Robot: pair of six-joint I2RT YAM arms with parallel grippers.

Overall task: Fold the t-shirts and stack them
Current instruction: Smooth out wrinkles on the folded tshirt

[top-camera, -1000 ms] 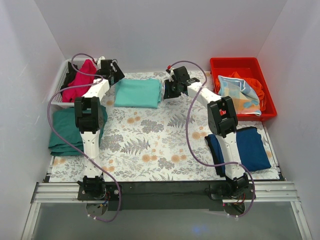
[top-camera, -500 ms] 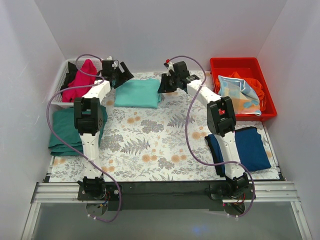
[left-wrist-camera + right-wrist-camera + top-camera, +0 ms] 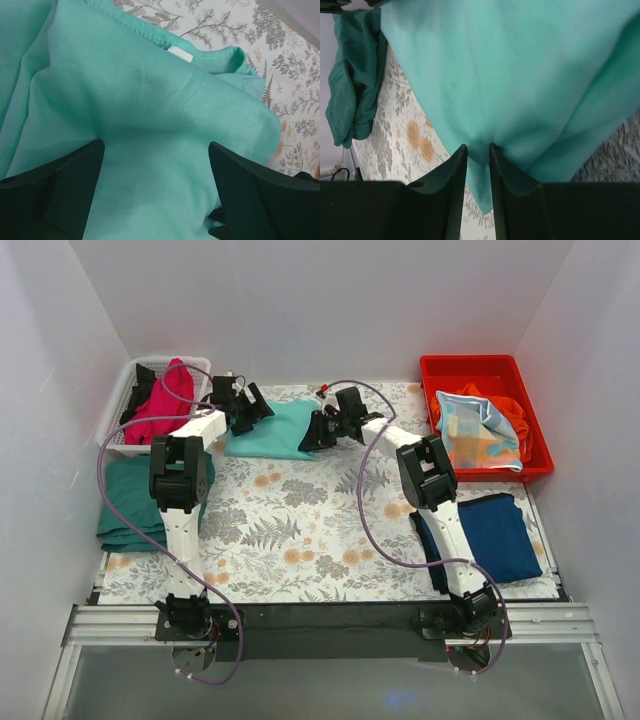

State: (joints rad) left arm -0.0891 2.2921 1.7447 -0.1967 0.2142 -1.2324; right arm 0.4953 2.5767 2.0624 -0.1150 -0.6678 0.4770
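Note:
A folded mint-green t-shirt (image 3: 275, 430) lies at the back middle of the floral cover. My left gripper (image 3: 250, 410) is over its left end; in the left wrist view (image 3: 155, 165) the jaws stand wide apart with the mint cloth (image 3: 150, 90) below them. My right gripper (image 3: 310, 430) is at the shirt's right edge; in the right wrist view (image 3: 477, 150) the jaws are slightly apart at a fold of mint cloth (image 3: 510, 75). A dark green shirt (image 3: 130, 500) lies folded at the left, a navy shirt (image 3: 500, 535) at the right, and a magenta shirt (image 3: 160, 405) in the basket.
A white basket (image 3: 118, 410) stands at the back left. A red bin (image 3: 480, 375) at the back right holds a patterned cloth and an orange one. The floral table cover (image 3: 310, 530) spans the table. White walls close in the sides and back.
Both arms have come in and down onto the mint shirt. The right gripper moved left and came to the shirt's right edge, its jaws still slightly open. The left gripper moved right over the left end.

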